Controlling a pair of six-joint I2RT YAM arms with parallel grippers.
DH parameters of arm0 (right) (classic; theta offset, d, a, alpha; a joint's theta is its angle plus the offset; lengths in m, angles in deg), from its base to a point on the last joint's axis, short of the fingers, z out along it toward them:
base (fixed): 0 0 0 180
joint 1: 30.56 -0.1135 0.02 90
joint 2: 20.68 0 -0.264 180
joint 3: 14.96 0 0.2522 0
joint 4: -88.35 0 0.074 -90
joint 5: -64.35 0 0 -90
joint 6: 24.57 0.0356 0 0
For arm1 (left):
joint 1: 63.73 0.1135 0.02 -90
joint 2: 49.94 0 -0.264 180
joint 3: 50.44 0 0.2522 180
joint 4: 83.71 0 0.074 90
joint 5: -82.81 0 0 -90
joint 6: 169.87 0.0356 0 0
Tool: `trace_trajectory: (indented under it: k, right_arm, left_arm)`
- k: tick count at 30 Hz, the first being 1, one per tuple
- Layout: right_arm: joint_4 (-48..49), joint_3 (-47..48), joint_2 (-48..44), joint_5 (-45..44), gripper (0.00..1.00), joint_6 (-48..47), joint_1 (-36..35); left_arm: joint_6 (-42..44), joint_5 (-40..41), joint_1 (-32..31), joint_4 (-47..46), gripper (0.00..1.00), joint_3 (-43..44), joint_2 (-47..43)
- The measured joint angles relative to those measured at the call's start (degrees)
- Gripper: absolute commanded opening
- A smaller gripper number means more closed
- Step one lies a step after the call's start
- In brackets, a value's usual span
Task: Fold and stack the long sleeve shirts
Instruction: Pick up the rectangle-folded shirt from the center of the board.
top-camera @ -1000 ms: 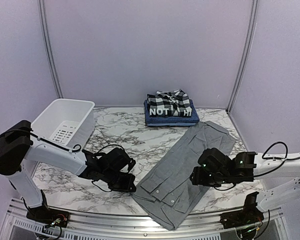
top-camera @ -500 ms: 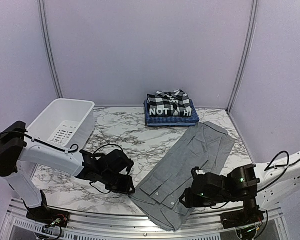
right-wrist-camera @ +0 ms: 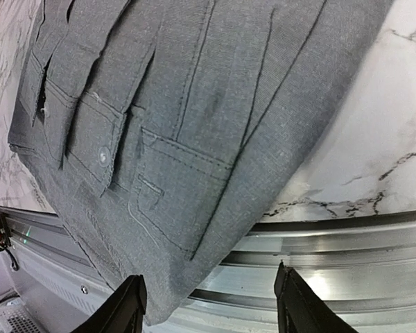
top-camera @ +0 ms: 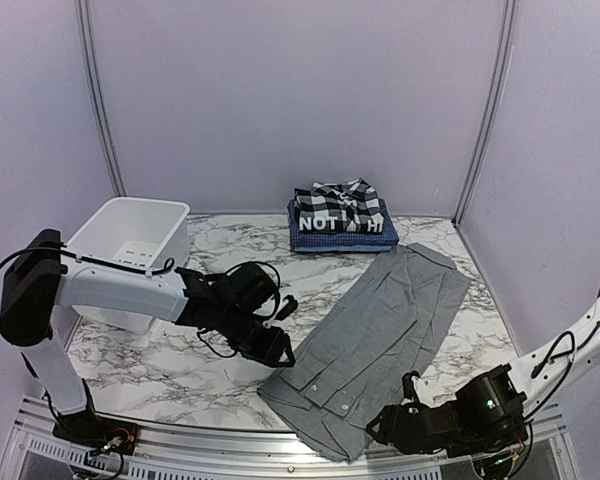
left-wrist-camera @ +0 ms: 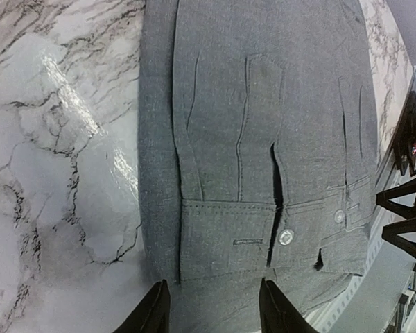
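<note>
The grey collared shirt (top-camera: 380,320) lies lengthwise on the marble table, sleeves folded in, its near end hanging over the front rail. My left gripper (top-camera: 280,350) is open and empty at the shirt's left near edge. In the left wrist view the gripper (left-wrist-camera: 211,312) hovers over the shirt's cuffs and buttons (left-wrist-camera: 263,139). My right gripper (top-camera: 382,428) is open and empty, low at the front rail by the shirt's near right corner. In the right wrist view the gripper (right-wrist-camera: 211,305) frames that corner (right-wrist-camera: 159,104). The folded plaid (top-camera: 338,198), lettered black (top-camera: 345,222) and blue checked (top-camera: 340,241) shirts are stacked at the back.
A white plastic tub (top-camera: 130,240) stands at the back left, just behind the left arm. A metal rail (right-wrist-camera: 333,263) runs along the table's near edge. Side walls close in the table on the left and right.
My left gripper moved right and away from me to the shirt's left edge. My right gripper pulled back from over the shirt and dropped to the front rail.
</note>
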Motion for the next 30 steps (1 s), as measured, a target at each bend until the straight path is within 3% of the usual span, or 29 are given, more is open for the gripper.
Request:
trace_trajectory:
  k: [7,11,20,24,30]
  right_arm:
    - [6.95,-2.47,2.23,-4.22,0.59,8.04,-3.21]
    - [10.45,-4.79,2.21,-6.60,0.57,9.27,-3.37]
    - [15.28,-8.63,0.20,-9.57,0.49,10.12,-3.65]
    - [16.81,-9.46,0.15,-10.56,0.48,10.25,-3.65]
    - [20.44,-11.08,0.20,-12.04,0.45,10.29,-3.67]
  left_arm:
    - [5.31,-3.43,1.81,3.06,0.50,1.46,5.46]
    - [7.19,-4.26,2.69,4.20,0.55,1.77,6.05]
    - [10.32,-8.72,3.74,4.57,0.56,3.76,8.24]
    - [10.80,-10.56,3.89,4.50,0.54,5.22,9.73]
    - [10.91,-11.54,4.02,4.52,0.41,6.54,11.13]
